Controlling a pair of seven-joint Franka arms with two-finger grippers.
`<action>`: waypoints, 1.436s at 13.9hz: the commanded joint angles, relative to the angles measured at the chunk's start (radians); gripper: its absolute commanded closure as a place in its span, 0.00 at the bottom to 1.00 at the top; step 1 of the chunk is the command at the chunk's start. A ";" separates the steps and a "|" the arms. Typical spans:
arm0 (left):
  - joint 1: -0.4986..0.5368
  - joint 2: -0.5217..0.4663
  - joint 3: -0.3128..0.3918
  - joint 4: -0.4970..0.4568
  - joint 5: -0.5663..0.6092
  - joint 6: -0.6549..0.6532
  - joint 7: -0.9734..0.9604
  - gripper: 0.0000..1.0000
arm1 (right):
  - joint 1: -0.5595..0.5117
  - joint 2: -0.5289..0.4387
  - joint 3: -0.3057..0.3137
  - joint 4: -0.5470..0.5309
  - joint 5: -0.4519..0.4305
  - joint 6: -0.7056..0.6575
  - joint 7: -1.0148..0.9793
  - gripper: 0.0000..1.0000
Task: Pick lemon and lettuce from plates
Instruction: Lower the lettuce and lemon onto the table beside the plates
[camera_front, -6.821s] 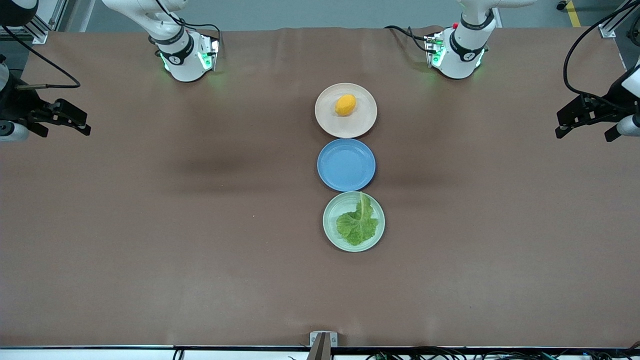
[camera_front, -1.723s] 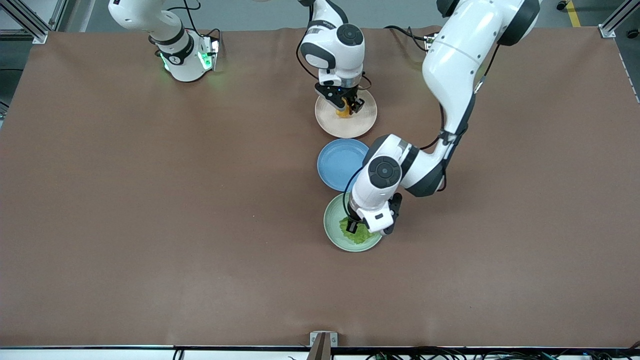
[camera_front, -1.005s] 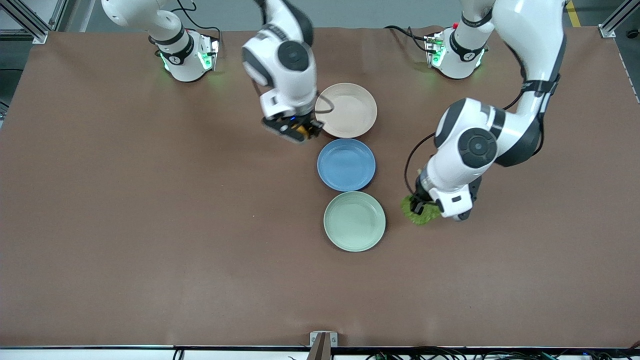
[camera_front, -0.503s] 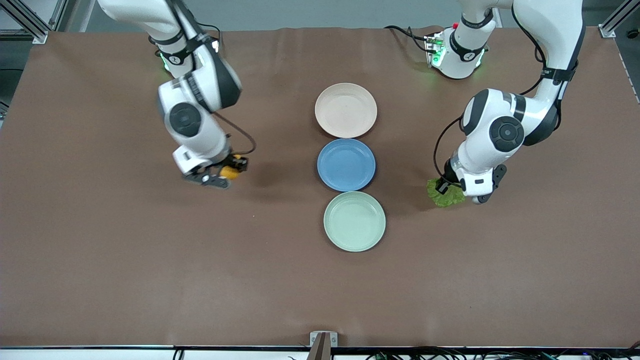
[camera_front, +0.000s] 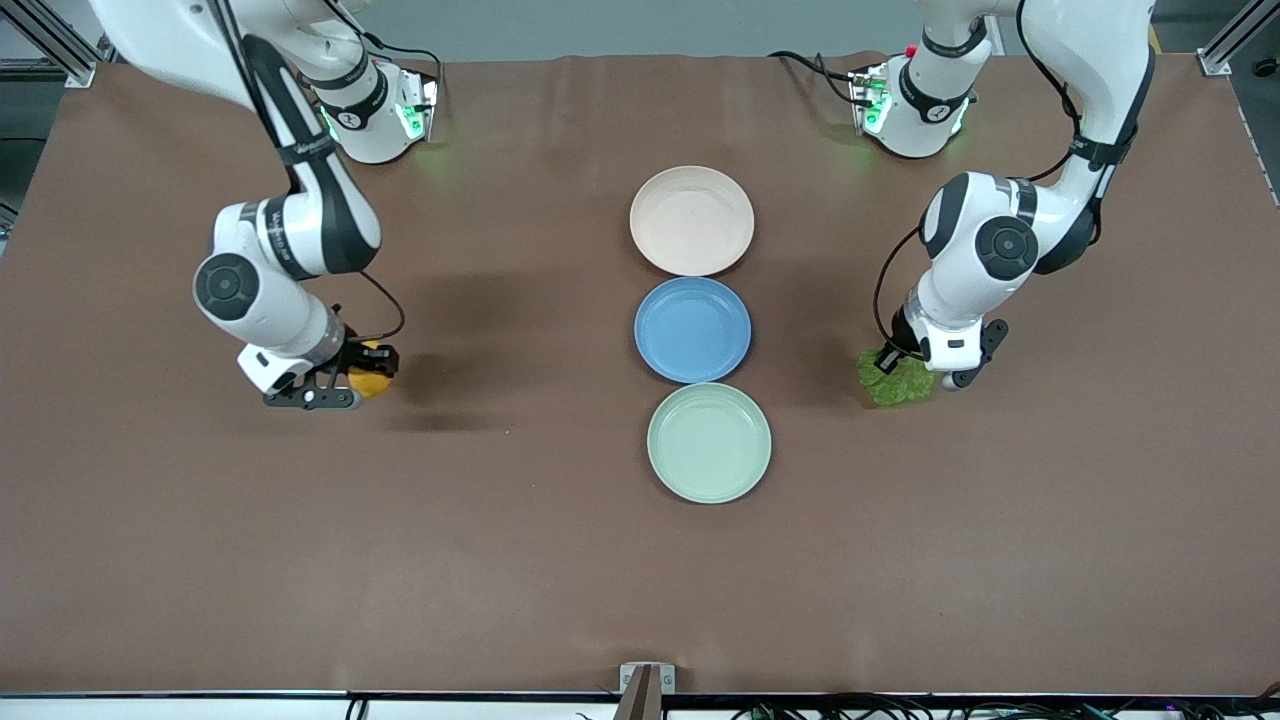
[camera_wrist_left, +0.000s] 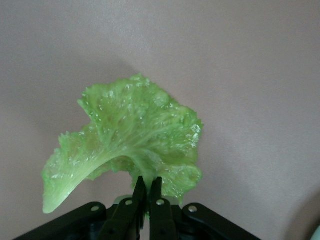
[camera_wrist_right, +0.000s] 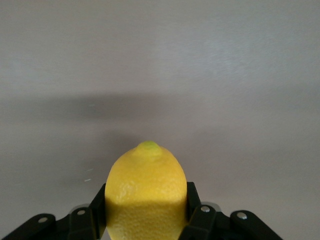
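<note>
Your right gripper (camera_front: 352, 385) pinches the lemon (camera_front: 368, 382) and your left gripper (camera_front: 915, 362) pinches the lettuce (camera_front: 893, 378), both clear of the plates (camera_front: 690, 190) for set-down.

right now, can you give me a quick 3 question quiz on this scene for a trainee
1. True or false: the lemon lies on the pinkish-cream plate.
2. What does the left gripper hold? A) the lemon B) the lettuce C) the blue plate
3. Fill in: the right gripper is over the bare brown ____, toward the right arm's end.

Key:
1. False; the right gripper holds it, and the plate has nothing on it.
2. B; the fingers pinch the leaf, away from the mint green plate.
3. Table.
</note>
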 joint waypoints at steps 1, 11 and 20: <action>0.027 -0.007 -0.009 -0.041 0.025 0.038 0.036 1.00 | -0.047 0.031 0.023 -0.013 0.005 0.036 -0.056 0.98; 0.038 0.057 -0.009 -0.045 0.025 0.101 0.036 0.96 | -0.044 0.069 0.025 -0.056 0.011 0.119 -0.060 0.98; 0.044 0.013 -0.011 0.034 0.039 0.037 0.020 0.00 | -0.044 0.088 0.025 -0.057 0.011 0.113 -0.060 0.94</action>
